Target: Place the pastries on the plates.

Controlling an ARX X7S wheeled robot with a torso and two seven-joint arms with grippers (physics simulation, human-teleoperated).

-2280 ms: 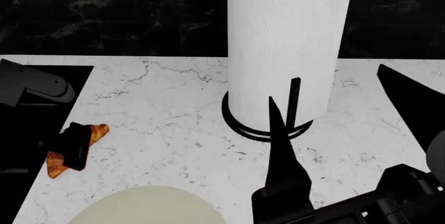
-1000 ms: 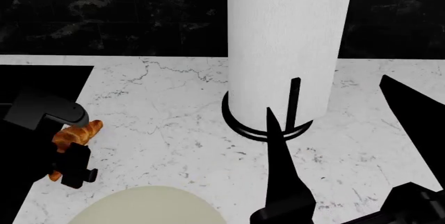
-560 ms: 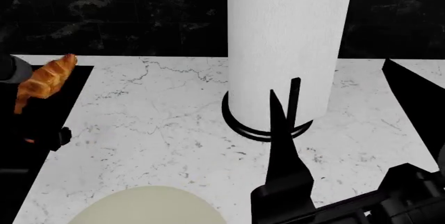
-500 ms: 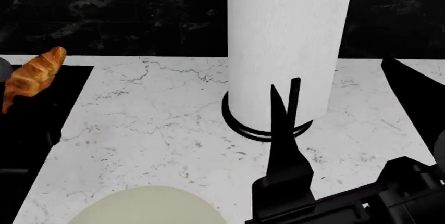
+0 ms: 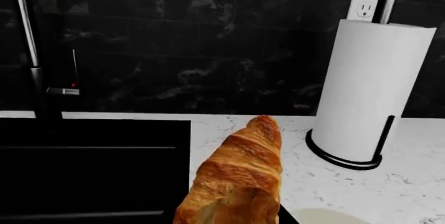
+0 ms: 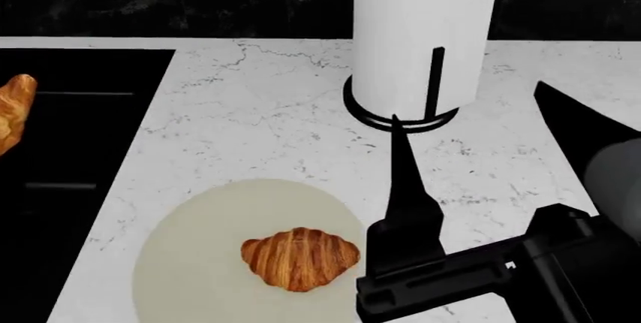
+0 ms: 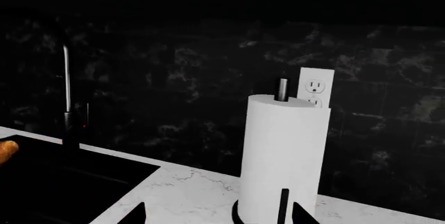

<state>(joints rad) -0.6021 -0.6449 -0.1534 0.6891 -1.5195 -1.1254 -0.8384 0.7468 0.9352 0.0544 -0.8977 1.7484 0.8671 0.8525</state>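
One pastry, a golden croissant [image 6: 300, 258], lies on the pale beige plate [image 6: 191, 255] near the counter's front. A second croissant [image 5: 236, 177] is held up in the air over the black sink; it shows at the far left edge of the head view [image 6: 12, 113]. My left gripper [image 5: 233, 220] is shut on it, its fingers almost wholly hidden under the pastry. My right gripper [image 6: 466, 101] hangs open and empty in front of the paper-towel roll, right of the plate; its two fingertips [image 7: 135, 213] frame the roll's base.
A tall white paper-towel roll [image 6: 425, 30] on a black ring base [image 6: 401, 116] stands at the back of the marble counter [image 6: 260, 128]. The black sink [image 6: 70, 135] with its faucet [image 5: 31, 52] lies to the left. A wall outlet [image 7: 314, 91] sits behind the roll.
My left gripper lifted the croissant off the counter and carried it up and left over the sink. The head view has moved back, showing most of the plate with the other croissant.
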